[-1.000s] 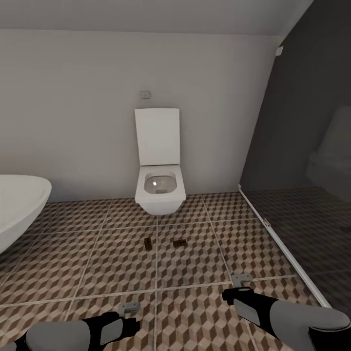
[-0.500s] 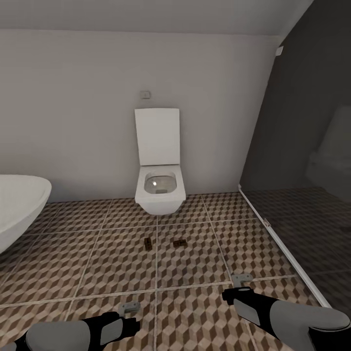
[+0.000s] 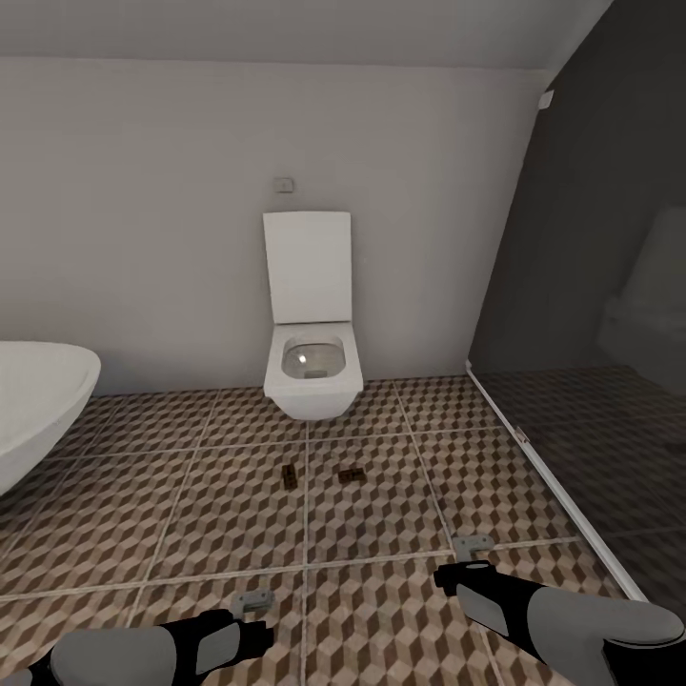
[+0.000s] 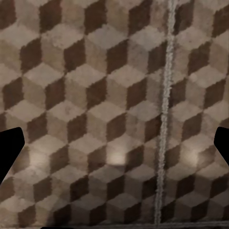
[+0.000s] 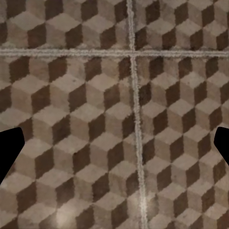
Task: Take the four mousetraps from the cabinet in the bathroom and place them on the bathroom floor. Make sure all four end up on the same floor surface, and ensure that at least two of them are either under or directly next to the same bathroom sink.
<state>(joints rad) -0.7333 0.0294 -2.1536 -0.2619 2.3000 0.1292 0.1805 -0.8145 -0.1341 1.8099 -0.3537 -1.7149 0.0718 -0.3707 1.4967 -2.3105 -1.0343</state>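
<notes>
Head view, left to right: white tub (image 3: 38, 410) at the floor's left edge; left tool (image 3: 253, 602) low over the floor (image 3: 219, 514), empty; two mousetraps lying flat on the tiles in front of the toilet (image 3: 312, 367), one (image 3: 289, 475) end-on, the other (image 3: 352, 474) just beside it, apart; right tool (image 3: 471, 549) low, empty; dark shower glass (image 3: 591, 286) along the right edge. No sink or cabinet here. Judgement: two traps are down on the patterned floor, two are probably yet to be fetched, so the step in hand is likely turning away toward the cabinet. To do it well: keep both arms tucked and low, swing the base clear of tub and glass, avoid rolling over the two traps. Pose: both forearms reach forward and down, tools pointing at the tiles. Left wrist view: fingers (image 4: 10, 148) wide apart, bare tile between. Right wrist view: fingers (image 5: 10, 145) likewise wide, over a grout crossing.
</notes>
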